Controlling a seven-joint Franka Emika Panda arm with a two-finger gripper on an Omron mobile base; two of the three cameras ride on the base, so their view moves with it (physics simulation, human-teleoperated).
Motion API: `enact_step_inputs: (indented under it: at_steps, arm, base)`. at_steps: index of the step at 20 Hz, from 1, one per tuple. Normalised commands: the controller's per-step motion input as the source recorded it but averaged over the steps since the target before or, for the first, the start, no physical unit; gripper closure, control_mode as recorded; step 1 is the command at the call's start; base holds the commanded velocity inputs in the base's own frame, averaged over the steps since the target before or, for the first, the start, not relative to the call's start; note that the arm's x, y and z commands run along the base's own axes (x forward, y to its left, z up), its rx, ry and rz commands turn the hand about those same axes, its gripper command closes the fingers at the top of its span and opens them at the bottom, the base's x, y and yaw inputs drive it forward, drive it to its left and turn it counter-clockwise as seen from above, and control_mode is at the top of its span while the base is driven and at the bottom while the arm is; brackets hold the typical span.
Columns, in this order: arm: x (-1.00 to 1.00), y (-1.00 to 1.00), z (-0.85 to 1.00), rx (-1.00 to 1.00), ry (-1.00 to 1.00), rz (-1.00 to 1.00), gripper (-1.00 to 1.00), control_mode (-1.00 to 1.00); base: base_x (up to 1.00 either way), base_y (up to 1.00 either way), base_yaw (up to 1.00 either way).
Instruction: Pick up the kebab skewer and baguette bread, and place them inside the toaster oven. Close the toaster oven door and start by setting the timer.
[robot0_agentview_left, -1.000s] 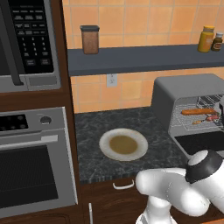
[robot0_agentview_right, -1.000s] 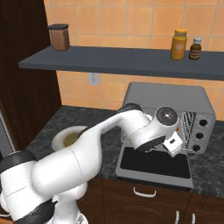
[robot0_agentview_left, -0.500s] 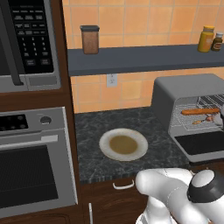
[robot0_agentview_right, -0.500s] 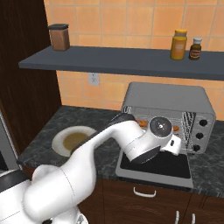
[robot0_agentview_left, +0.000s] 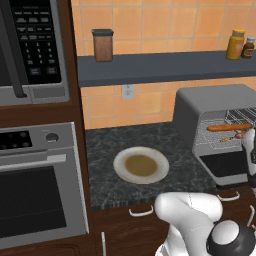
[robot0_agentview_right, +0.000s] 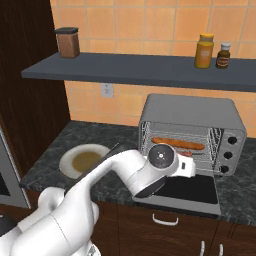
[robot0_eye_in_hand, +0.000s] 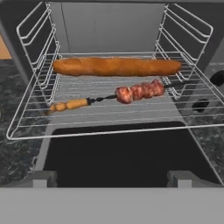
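Observation:
The grey toaster oven (robot0_agentview_right: 192, 112) stands on the counter with its door (robot0_agentview_right: 192, 189) dropped flat open. On the wire rack (robot0_eye_in_hand: 113, 114) the orange-brown baguette bread (robot0_eye_in_hand: 116, 67) lies at the back. The kebab skewer (robot0_eye_in_hand: 109, 98) lies in front of it, meat pieces towards the right. Both also show in the left base view: baguette (robot0_agentview_left: 227, 127), skewer (robot0_agentview_left: 236, 137). My gripper (robot0_eye_in_hand: 113, 179) hangs over the open door (robot0_eye_in_hand: 127, 151), facing the rack. Its fingertips (robot0_eye_in_hand: 43, 177) are spread wide, so it is open and holds nothing. The hand (robot0_agentview_right: 186, 167) is just in front of the opening.
Three knobs (robot0_agentview_right: 226, 155) run down the oven's right side. A plate (robot0_agentview_left: 141, 165) with a brown centre lies on the dark counter left of the oven. A shelf (robot0_agentview_right: 140, 67) with jars runs above. The black microwave (robot0_agentview_left: 30, 45) and steel built-in oven (robot0_agentview_left: 35, 195) are far left.
The arm has drawn back from the oven opening, and its wrist and elbow have sunk lower. Baguette and skewer stay on the rack and the door stays open.

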Motion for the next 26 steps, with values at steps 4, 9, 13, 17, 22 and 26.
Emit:
enact_step_inputs:
  at_steps: [4,9,13,17,22,26]
  arm:
    - [0.04,0.06,-0.23,-0.01,-0.05,-0.04,-1.0,-1.0]
    - [0.12,-0.01,-0.05,0.0,-0.02,0.0,-1.0,-1.0]
    - [0.1,-0.18,-0.04,0.0,-0.09,0.0,-1.0,-1.0]
    - [0.01,-0.18,0.0,-0.01,-0.1,0.02,-1.0,-1.0]
    - [0.0,0.0,0.0,-0.02,-0.14,0.14,-1.0,-1.0]
    - [0.08,-0.03,0.0,0.0,-0.03,0.08,-1.0,-1.0]
  base:
    - [0.0,0.0,0.0]
    - [0.0,0.0,0.0]
    - [0.0,0.0,0.0]
    - [0.0,0.0,0.0]
    - [0.0,0.0,0.0]
    - [0.0,0.0,0.0]
